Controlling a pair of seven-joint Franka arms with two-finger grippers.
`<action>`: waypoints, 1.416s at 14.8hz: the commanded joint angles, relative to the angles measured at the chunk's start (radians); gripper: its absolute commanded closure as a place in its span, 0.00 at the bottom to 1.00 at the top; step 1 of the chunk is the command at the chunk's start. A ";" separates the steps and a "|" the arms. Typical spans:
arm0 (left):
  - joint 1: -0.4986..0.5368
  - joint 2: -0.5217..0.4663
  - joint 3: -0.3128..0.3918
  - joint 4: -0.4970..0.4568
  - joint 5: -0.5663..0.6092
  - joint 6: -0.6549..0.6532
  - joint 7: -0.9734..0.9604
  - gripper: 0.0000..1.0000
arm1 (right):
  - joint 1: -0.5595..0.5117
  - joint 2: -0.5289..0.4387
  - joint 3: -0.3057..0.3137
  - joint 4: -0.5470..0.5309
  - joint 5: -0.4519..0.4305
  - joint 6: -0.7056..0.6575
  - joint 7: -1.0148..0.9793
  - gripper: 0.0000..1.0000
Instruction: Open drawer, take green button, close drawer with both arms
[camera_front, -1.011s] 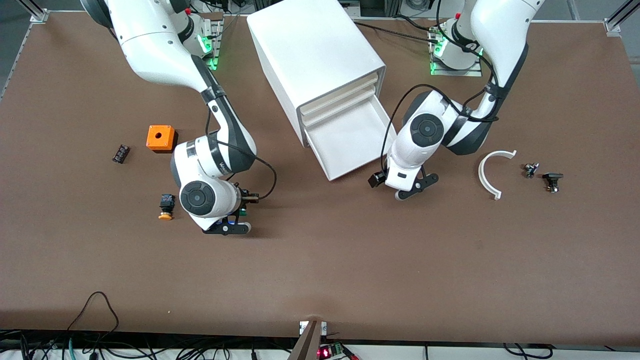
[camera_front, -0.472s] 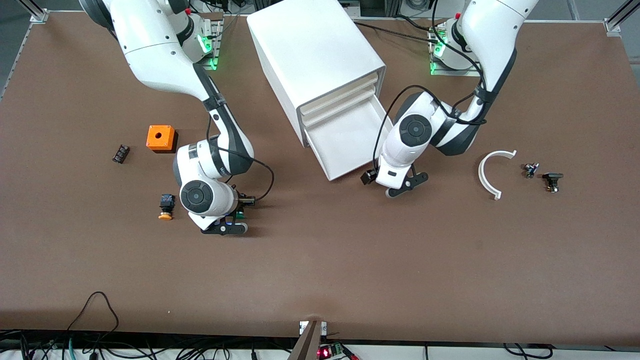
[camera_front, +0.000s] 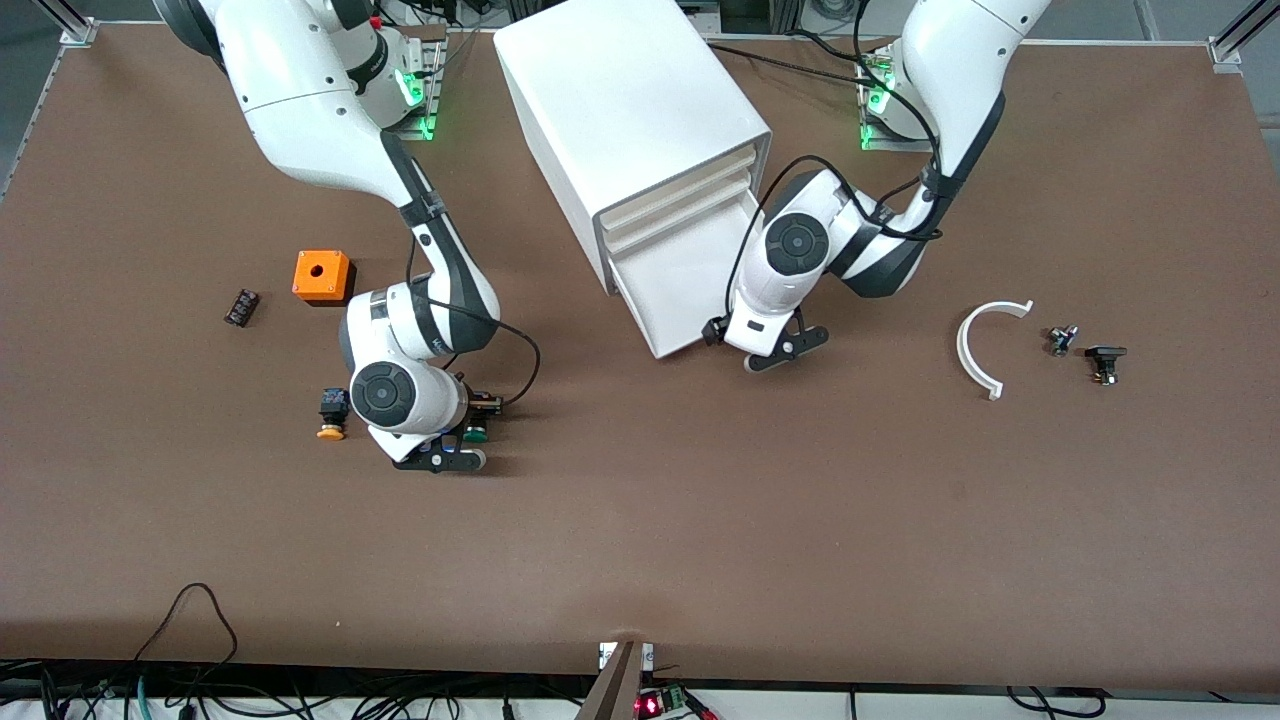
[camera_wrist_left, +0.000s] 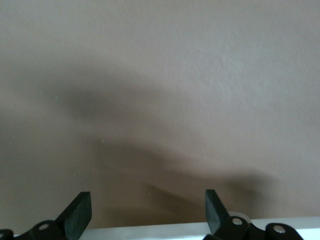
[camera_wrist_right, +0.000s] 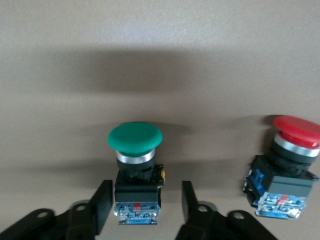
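The drawer (camera_front: 680, 285), lowest in the white cabinet (camera_front: 630, 100), stands pulled out and its tray shows nothing in it. My left gripper (camera_front: 770, 350) is open at the corner of the drawer's front toward the left arm's end. In the left wrist view the left gripper (camera_wrist_left: 147, 212) has a strip of the white drawer front (camera_wrist_left: 150, 231) between its fingers. The green-capped button (camera_front: 474, 433) lies on the table. My right gripper (camera_front: 462, 447) stands open around it. In the right wrist view the button (camera_wrist_right: 136, 165) sits between the fingers of the right gripper (camera_wrist_right: 145, 195), a gap at one side.
A red-orange-capped button (camera_front: 332, 413) (camera_wrist_right: 285, 165) lies close by, toward the right arm's end. An orange box with a hole (camera_front: 322, 275) and a small black part (camera_front: 241, 306) lie farther from the camera. A white curved piece (camera_front: 985, 345) and two small parts (camera_front: 1062, 340) (camera_front: 1105, 362) lie toward the left arm's end.
The right gripper has opened off the green button, which now rests on the table. The left arm has swung in to the drawer's front. The drawer has not moved.
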 joint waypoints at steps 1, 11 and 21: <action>0.011 -0.031 -0.053 -0.058 0.029 0.002 -0.029 0.00 | -0.025 -0.029 0.004 0.019 -0.002 -0.014 -0.020 0.01; 0.011 -0.033 -0.178 -0.087 0.023 -0.055 -0.135 0.00 | -0.083 -0.298 -0.125 -0.049 -0.011 -0.193 -0.127 0.01; -0.002 -0.033 -0.202 -0.086 -0.060 -0.112 -0.172 0.00 | -0.080 -0.645 -0.177 -0.188 -0.097 -0.339 -0.158 0.01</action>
